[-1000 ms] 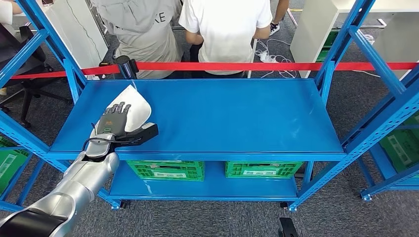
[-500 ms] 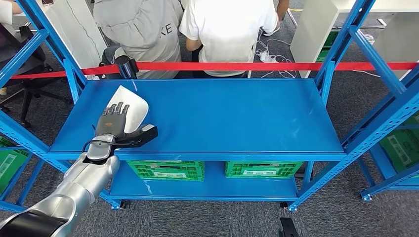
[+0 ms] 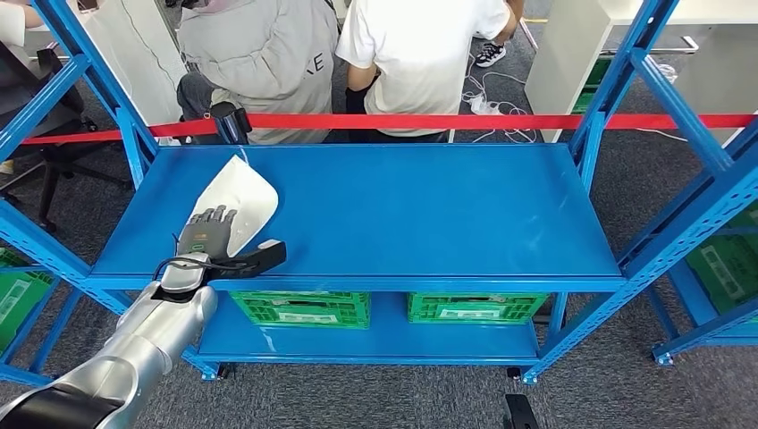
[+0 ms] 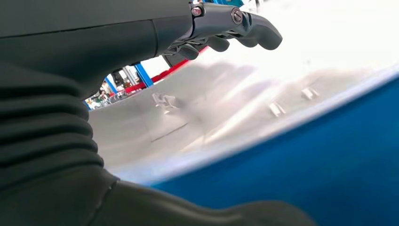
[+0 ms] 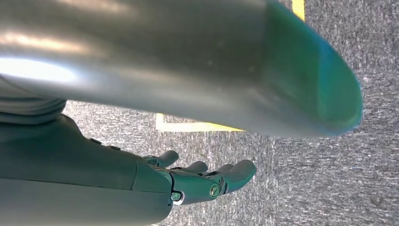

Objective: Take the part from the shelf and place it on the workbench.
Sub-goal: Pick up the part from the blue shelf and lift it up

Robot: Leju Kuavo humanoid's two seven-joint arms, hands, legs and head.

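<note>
Left hand point(image 3: 207, 239) spread flat over white part point(image 3: 240, 192)

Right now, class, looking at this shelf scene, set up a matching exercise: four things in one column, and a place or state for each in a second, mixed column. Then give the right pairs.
Column one:
1. white part
2. left hand
3. green crates
4. red tape

Column two:
A. on the lower blue shelf level
B. stretched across behind the shelf
C. lying on the top shelf surface near its left end
D. fingers spread over the white part's near end

Pairs: 1-C, 2-D, 3-A, 4-B
</note>
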